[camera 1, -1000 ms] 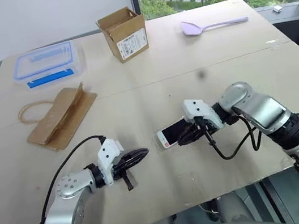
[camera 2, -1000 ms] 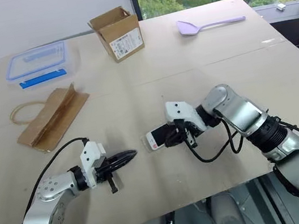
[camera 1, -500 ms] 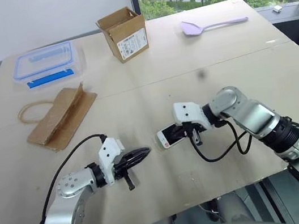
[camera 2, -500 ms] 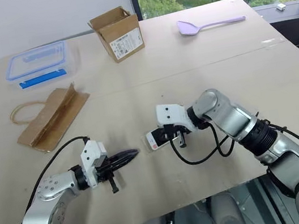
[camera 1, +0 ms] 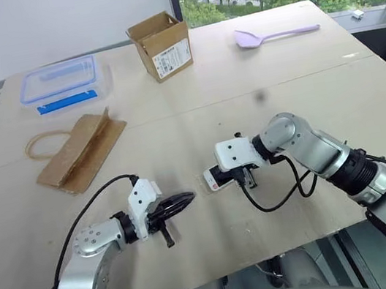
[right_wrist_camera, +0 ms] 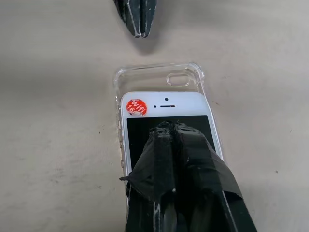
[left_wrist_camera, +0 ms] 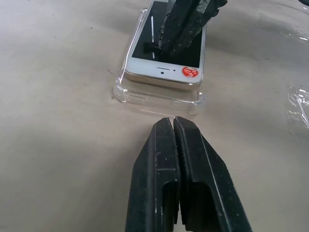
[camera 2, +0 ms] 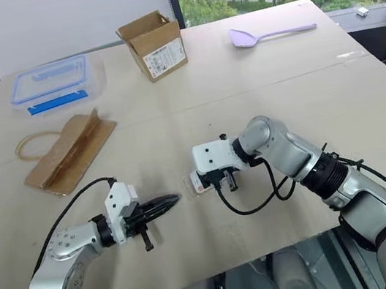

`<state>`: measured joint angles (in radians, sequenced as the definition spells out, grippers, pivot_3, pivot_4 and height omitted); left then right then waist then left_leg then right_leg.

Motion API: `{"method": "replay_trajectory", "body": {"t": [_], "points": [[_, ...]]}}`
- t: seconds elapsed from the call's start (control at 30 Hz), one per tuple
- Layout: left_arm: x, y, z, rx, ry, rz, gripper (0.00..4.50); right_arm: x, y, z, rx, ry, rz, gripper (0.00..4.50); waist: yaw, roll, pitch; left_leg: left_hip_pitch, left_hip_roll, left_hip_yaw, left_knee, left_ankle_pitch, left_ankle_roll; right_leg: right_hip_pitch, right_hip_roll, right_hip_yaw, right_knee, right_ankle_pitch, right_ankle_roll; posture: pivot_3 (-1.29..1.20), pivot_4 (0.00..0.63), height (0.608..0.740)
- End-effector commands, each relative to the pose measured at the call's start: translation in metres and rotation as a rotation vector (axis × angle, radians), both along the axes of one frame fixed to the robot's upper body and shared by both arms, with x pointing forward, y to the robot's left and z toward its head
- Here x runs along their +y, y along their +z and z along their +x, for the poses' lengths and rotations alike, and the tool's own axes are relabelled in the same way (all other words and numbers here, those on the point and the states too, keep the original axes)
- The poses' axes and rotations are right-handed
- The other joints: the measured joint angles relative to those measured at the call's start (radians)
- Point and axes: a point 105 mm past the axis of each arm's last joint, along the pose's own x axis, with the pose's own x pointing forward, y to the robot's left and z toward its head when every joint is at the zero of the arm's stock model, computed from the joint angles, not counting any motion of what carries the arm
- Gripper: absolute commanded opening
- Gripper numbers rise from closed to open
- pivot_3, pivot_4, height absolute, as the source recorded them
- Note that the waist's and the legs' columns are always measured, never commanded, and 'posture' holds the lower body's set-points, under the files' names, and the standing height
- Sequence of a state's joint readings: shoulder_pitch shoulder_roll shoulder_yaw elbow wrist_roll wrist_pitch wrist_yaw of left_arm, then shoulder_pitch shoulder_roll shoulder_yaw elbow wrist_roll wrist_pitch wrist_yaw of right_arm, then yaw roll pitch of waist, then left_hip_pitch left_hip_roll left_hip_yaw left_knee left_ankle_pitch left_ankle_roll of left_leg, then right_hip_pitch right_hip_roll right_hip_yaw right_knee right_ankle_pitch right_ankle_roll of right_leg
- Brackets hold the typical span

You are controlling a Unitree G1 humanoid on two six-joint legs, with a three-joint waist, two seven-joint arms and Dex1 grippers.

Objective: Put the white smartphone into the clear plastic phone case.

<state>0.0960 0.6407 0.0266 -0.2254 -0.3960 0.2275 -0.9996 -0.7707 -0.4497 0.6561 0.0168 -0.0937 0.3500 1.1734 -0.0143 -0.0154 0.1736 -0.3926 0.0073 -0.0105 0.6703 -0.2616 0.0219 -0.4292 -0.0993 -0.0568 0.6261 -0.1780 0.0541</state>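
The white smartphone (right_wrist_camera: 166, 108) lies screen up on the clear plastic phone case (right_wrist_camera: 179, 78), near the table's front middle. A strip of the case with the camera cut-out sticks out past the phone's end. The phone's near end rides slightly above the case rim (left_wrist_camera: 159, 95). My right gripper (right_wrist_camera: 169, 126) is shut, its taped fingertips pressing down on the black screen. My left gripper (left_wrist_camera: 173, 122) is shut too and empty. It points at the end of the case from a short gap away, without touching it.
At the back stand an open cardboard box (camera 1: 159, 45) and a clear box with a blue-rimmed lid (camera 1: 64, 83). A folded brown paper bag (camera 1: 79, 150) lies at the left and a lilac spoon (camera 1: 274, 33) at the far right. A black cable (camera 1: 283, 196) loops beside my right wrist.
My right wrist has rolled and swung left and down, bringing the shut fingers from the phone's side onto its screen. The phone and my left gripper have stayed where they were.
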Motion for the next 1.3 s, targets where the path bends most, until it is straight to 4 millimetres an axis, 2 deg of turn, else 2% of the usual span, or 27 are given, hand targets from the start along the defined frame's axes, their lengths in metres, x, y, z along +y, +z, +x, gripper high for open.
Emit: {"method": "replay_trajectory", "body": {"t": [0.03, 0.2, 0.3, 0.43, 0.53, 0.73, 0.83, 0.93, 1.03, 1.1, 1.17, 1.3], "points": [[-0.004, 0.010, -0.001, -0.040, -0.017, -0.013, 0.06, -0.017, -0.048, -0.015, 0.119, 0.010, -0.164, 0.03, 0.000, 0.000, -0.003, 0.000, 0.000, 0.000, 0.000, 0.000, 0.000, 0.000, 0.000, 0.000, 0.000, 0.000, 0.000, 0.00, 0.150, 0.740], [-0.005, 0.011, -0.001, -0.039, -0.021, -0.014, 0.06, -0.021, -0.064, -0.012, 0.100, 0.018, -0.219, 0.03, 0.000, 0.001, -0.011, 0.001, 0.000, 0.000, 0.000, 0.000, 0.000, 0.001, 0.000, 0.000, 0.000, -0.001, 0.001, 0.00, 0.150, 0.740], [-0.005, 0.011, -0.002, -0.039, -0.023, -0.014, 0.06, -0.019, -0.071, -0.013, 0.114, 0.018, -0.232, 0.03, 0.000, 0.002, -0.013, 0.012, 0.000, 0.001, -0.002, 0.000, 0.000, 0.011, 0.000, 0.000, -0.001, -0.005, -0.001, 0.00, 0.150, 0.740], [-0.005, 0.012, -0.002, -0.039, -0.025, -0.014, 0.06, -0.018, -0.077, -0.012, 0.137, -0.010, -0.237, 0.03, 0.000, 0.004, -0.022, 0.015, 0.001, 0.000, -0.003, -0.001, 0.000, 0.013, 0.000, 0.000, -0.001, -0.005, -0.001, 0.00, 0.150, 0.740], [-0.007, 0.013, -0.004, -0.039, -0.034, -0.018, 0.06, -0.014, -0.070, -0.009, 0.148, -0.040, -0.186, 0.03, 0.000, 0.005, -0.025, 0.016, 0.001, -0.001, -0.003, -0.001, 0.000, 0.013, 0.000, 0.000, -0.001, -0.005, -0.001, 0.00, 0.150, 0.740], [-0.017, 0.018, -0.001, -0.047, -0.054, -0.032, 0.06, 0.009, -0.016, -0.002, 0.197, -0.121, 0.093, 0.03, 0.002, 0.006, -0.023, 0.013, 0.001, -0.002, -0.003, 0.000, 0.000, 0.012, 0.000, 0.001, -0.001, -0.005, -0.001, 0.00, 0.150, 0.740], [-0.019, 0.013, 0.000, -0.038, -0.068, -0.024, 0.06, 0.011, 0.016, -0.004, 0.198, -0.108, 0.185, 0.03, 0.001, 0.007, -0.019, 0.010, 0.001, -0.003, -0.003, 0.000, 0.000, 0.009, 0.000, 0.001, -0.001, -0.005, -0.001, 0.00, 0.150, 0.740], [-0.019, 0.011, 0.001, -0.034, -0.075, -0.019, 0.06, 0.007, 0.035, -0.007, 0.202, -0.097, 0.218, 0.03, 0.001, 0.007, -0.013, 0.006, 0.000, -0.003, -0.003, 0.000, 0.000, 0.005, 0.000, 0.001, -0.001, -0.005, -0.001, 0.00, 0.150, 0.740], [-0.018, 0.012, 0.003, -0.036, -0.076, -0.024, 0.06, -0.002, 0.045, -0.020, 0.244, -0.060, 0.215, 0.03, 0.001, 0.008, -0.011, -0.001, 0.000, -0.002, -0.002, 0.000, 0.000, -0.002, 0.000, 0.000, 0.000, -0.004, -0.001, 0.00, 0.150, 0.740], [-0.017, 0.013, 0.004, -0.036, -0.077, -0.028, 0.06, -0.010, 0.044, -0.029, 0.280, -0.042, 0.184, 0.03, 0.001, 0.008, -0.011, -0.003, 0.000, -0.002, -0.002, 0.000, 0.000, -0.004, 0.000, 0.000, -0.001, 0.000, -0.001, 0.00, 0.150, 0.740], [-0.016, 0.013, 0.004, -0.035, -0.077, -0.028, 0.06, -0.017, 0.039, -0.034, 0.303, -0.036, 0.146, 0.03, 0.001, 0.007, -0.010, -0.004, 0.000, -0.001, -0.002, 0.000, 0.000, -0.003, 0.000, 0.000, -0.002, 0.000, -0.001, 0.00, 0.150, 0.740], [-0.012, 0.014, 0.002, -0.029, -0.076, -0.029, 0.06, -0.024, 0.022, -0.031, 0.298, -0.065, 0.083, 0.03, -0.001, 0.006, -0.007, -0.004, 0.000, -0.001, -0.002, -0.001, 0.000, -0.004, 0.000, 0.000, -0.003, -0.003, 0.003, 0.00, 0.150, 0.740]]}}
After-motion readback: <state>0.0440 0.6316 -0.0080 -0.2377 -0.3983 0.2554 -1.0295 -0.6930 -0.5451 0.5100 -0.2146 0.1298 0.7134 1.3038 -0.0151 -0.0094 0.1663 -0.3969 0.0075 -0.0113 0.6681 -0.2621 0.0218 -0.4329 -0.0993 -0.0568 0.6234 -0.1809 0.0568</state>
